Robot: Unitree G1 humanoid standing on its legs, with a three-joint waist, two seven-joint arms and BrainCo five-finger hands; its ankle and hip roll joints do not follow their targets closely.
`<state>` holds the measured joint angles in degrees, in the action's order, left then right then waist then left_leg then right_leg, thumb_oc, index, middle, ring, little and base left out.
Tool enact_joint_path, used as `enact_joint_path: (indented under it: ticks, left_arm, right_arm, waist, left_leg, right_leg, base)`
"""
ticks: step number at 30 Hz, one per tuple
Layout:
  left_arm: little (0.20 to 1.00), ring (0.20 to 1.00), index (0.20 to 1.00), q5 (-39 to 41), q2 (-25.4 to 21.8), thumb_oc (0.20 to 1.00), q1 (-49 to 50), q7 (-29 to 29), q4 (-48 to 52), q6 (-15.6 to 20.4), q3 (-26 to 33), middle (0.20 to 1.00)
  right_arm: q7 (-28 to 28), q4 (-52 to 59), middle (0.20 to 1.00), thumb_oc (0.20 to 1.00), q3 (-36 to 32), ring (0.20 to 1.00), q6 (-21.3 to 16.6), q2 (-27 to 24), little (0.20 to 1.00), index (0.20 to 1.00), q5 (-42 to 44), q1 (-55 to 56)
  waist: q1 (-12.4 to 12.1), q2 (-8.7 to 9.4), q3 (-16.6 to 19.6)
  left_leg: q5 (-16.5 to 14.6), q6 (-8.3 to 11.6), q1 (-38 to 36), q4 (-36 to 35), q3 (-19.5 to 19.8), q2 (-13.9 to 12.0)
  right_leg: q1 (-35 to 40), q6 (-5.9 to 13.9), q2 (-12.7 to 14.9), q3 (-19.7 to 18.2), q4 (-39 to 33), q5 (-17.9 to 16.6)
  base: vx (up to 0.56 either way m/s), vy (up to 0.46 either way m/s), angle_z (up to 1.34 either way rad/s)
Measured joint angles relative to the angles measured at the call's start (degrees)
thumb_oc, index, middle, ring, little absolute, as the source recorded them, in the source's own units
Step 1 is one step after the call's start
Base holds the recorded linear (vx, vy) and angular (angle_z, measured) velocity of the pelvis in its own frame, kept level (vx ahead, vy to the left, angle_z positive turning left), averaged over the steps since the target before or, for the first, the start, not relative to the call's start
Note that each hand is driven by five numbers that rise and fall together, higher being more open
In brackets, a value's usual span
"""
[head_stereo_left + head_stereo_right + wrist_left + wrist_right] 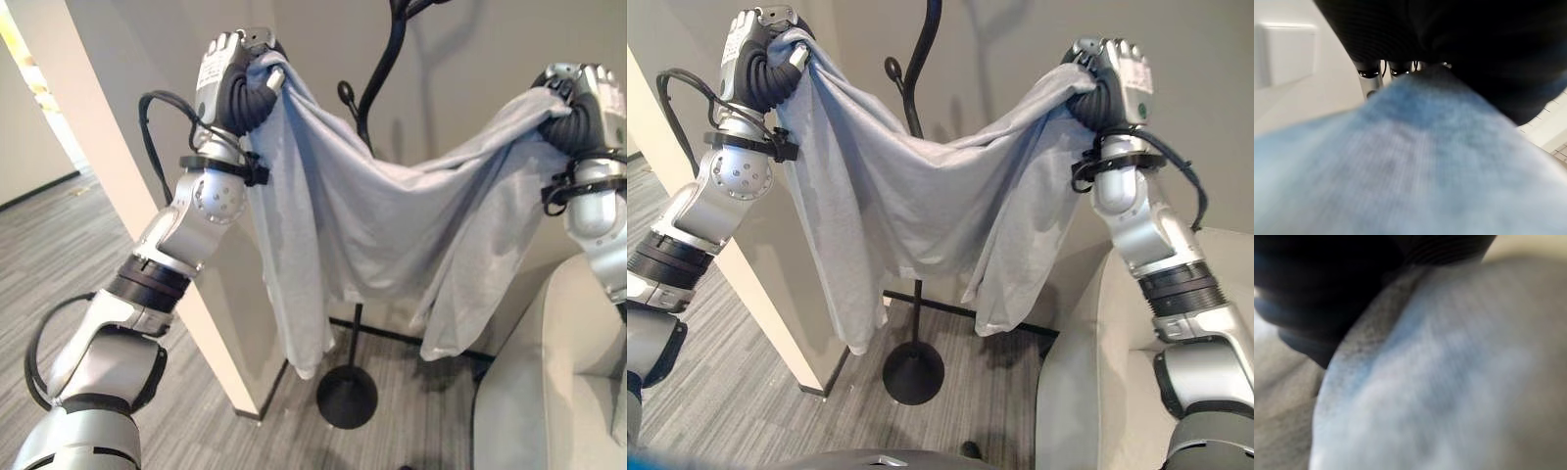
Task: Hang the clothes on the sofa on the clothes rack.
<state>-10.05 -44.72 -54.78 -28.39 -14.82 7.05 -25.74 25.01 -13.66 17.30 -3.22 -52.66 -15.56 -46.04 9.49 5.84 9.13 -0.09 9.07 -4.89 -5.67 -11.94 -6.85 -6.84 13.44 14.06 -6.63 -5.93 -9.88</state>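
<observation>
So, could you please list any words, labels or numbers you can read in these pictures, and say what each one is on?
None can be read.
Left robot hand: a pale label on its back, print too small to read.
Right robot hand: a small green mark, no legible text.
Grey garment, black clothes rack, sofa: no text.

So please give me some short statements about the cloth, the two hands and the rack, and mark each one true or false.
1. Both hands hold the grey garment raised: the left hand at one end, the right hand at the other. True.
2. The garment already hangs on the black clothes rack. False: it sags between the hands in front of the rack's pole, not on a hook.
3. The rack stands on a round black base. True.
4. The garment lies on the sofa. False: it is up in the air; the sofa is below the right arm.
</observation>
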Motion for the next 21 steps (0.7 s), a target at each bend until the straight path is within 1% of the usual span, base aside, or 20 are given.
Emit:
enact_joint_path:
  ticks: [1,2,3,5,7,9,12,14,15,17,18,19,21]
  left_arm:
    - [0.2,0.2,0.2,0.0,-1.2,0.2,-2.4,0.0,-0.8,0.1,-2.3,0.2]
    - [0.2,0.2,0.2,0.0,-1.2,0.2,-2.4,0.0,-0.8,0.1,-2.3,0.2]
    - [0.2,0.2,0.2,0.0,-3.0,0.2,-8.4,-0.2,-3.8,0.4,-6.6,0.2]
    - [0.2,0.2,0.2,0.0,-3.2,0.2,-12.4,-0.4,-6.0,0.5,-8.8,0.2]
    - [0.2,0.2,0.2,0.1,-4.1,0.2,-20.2,-0.6,-11.5,0.4,-15.3,0.2]
    - [0.2,0.2,0.2,0.2,-4.9,0.2,-26.0,-1.3,-13.7,0.4,-18.2,0.2]
    - [0.2,0.2,0.2,0.3,-4.7,0.2,-31.7,-2.2,-16.4,0.3,-21.7,0.2]
    - [0.2,0.2,0.2,0.4,-4.6,0.2,-33.4,-2.8,-17.1,0.4,-22.6,0.2]
    - [0.2,0.2,0.2,1.0,-3.0,0.2,-35.9,-2.8,-20.7,0.3,-25.5,0.2]
    - [0.2,0.2,0.2,1.1,-1.8,0.2,-36.6,-2.9,-22.7,0.4,-27.1,0.2]
    - [0.2,0.2,0.2,1.9,-1.3,0.2,-37.9,-2.8,-25.8,0.8,-29.8,0.2]
    - [0.2,0.2,0.2,2.7,-0.3,0.2,-38.9,-2.6,-28.4,1.1,-31.0,0.2]
    - [0.2,0.2,0.2,3.4,0.3,0.2,-39.8,-2.6,-31.2,1.1,-33.3,0.2]
  right_arm:
    - [0.0,-2.6,0.2,0.2,3.5,0.2,-0.1,-2.0,0.2,0.2,0.4,-3.7]
    - [0.0,-2.6,0.2,0.2,3.5,0.2,-0.1,-2.0,0.2,0.2,0.4,-3.7]
    - [0.6,-7.0,0.2,0.2,7.0,0.2,-0.1,-3.1,0.2,0.2,1.4,-10.3]
    - [1.6,-9.3,0.2,0.2,9.1,0.2,0.0,-3.2,0.2,0.2,2.7,-14.4]
    - [2.1,-15.8,0.2,0.2,16.6,0.2,0.0,-3.7,0.2,0.2,3.3,-23.4]
    - [3.3,-18.5,0.2,0.2,19.9,0.2,0.0,-3.9,0.2,0.2,5.2,-30.2]
    - [4.3,-22.8,0.2,0.2,24.0,0.2,0.0,-3.6,0.2,0.2,7.7,-38.1]
    - [4.9,-24.8,0.2,0.2,25.2,0.2,-0.1,-3.3,0.2,0.2,9.3,-41.2]
    - [4.7,-30.0,0.2,0.2,29.3,0.2,0.0,-2.5,0.2,0.2,11.0,-45.6]
    - [4.7,-32.6,0.2,0.2,31.1,0.2,0.0,-2.0,0.2,0.2,12.4,-47.6]
    - [4.6,-35.6,0.2,0.2,33.7,0.2,-0.1,-1.3,0.2,0.2,13.6,-49.4]
    - [4.3,-38.1,0.2,0.2,35.9,0.2,0.1,-0.6,0.2,0.2,14.2,-51.3]
    - [4.3,-41.0,0.2,0.2,39.4,0.2,0.1,-0.1,0.2,0.2,16.2,-53.8]
  waist:
    - [-0.1,0.02,0.0]
    - [-0.1,0.02,0.0]
    - [-0.1,0.01,0.2]
    - [-0.1,0.03,0.7]
    - [0.1,-0.09,0.8]
    - [0.1,-0.32,1.0]
    - [0.1,-0.31,1.0]
    - [0.0,-0.28,1.0]
    - [-0.1,-0.28,1.0]
    - [-0.2,-0.4,1.3]
    - [-0.1,-0.44,2.2]
    - [0.0,-0.45,2.5]
    - [0.0,-0.73,2.6]
  left_leg:
    - [0.0,0.02,0.0,0.0,0.0,0.0]
    - [0.0,0.02,0.0,0.0,0.0,0.0]
    - [-0.1,0.08,0.3,0.0,0.0,-0.1]
    - [0.0,-0.02,0.9,0.0,0.1,-0.1]
    - [0.0,0.0,1.4,0.0,0.2,-0.2]
    - [0.1,-0.18,1.9,0.0,0.2,-0.4]
    - [0.0,-0.01,2.4,0.0,0.2,-0.6]
    - [0.0,-0.05,2.9,0.0,0.2,-0.6]
    - [0.0,0.03,3.0,0.1,0.2,-0.7]
    - [-0.1,0.14,3.5,0.0,0.2,-0.8]
    - [-0.1,0.15,4.3,0.2,0.3,-0.7]
    - [0.0,0.12,4.9,0.3,0.5,-0.7]
    - [0.1,-0.03,6.0,0.3,1.3,-1.0]
  right_leg:
    - [0.0,-0.01,0.0,0.0,0.0,0.0]
    - [0.0,-0.01,0.0,0.0,0.0,0.0]
    - [-0.3,0.03,-0.1,0.0,0.0,0.0]
    - [-1.0,-0.01,-0.2,0.0,0.0,0.0]
    - [-1.4,-0.33,-0.3,0.1,0.0,-0.3]
    - [-2.0,-0.52,-0.6,0.0,0.0,-0.9]
    - [-2.5,-0.54,-0.8,0.1,0.0,-0.9]
    - [-3.0,-0.56,-0.8,0.1,0.0,-1.0]
    - [-3.1,-0.58,-0.9,0.1,0.0,-1.0]
    - [-3.7,-0.47,-0.9,0.2,0.0,-0.8]
    - [-4.4,-0.54,-0.9,0.3,0.0,-0.9]
    - [-5.1,-0.64,-0.9,0.2,0.0,-1.0]
    - [-6.2,-0.67,-1.4,0.3,0.0,-1.0]
  base:
    - [0.01,-0.034,0.0]
    - [0.0,-0.035,0.0]
    - [0.0,0.0,0.0]
    - [0.0,0.0,0.0]
    - [0.0,0.0,0.0]
    - [-0.01,-0.026,-0.03]
    - [0.0,-0.022,-0.02]
    - [0.01,-0.052,-0.01]
    - [0.03,-0.087,0.0]
    - [0.02,-0.068,0.0]
    - [0.03,-0.052,-0.01]
    - [0.05,-0.078,-0.02]
    - [0.07,-0.098,-0.03]
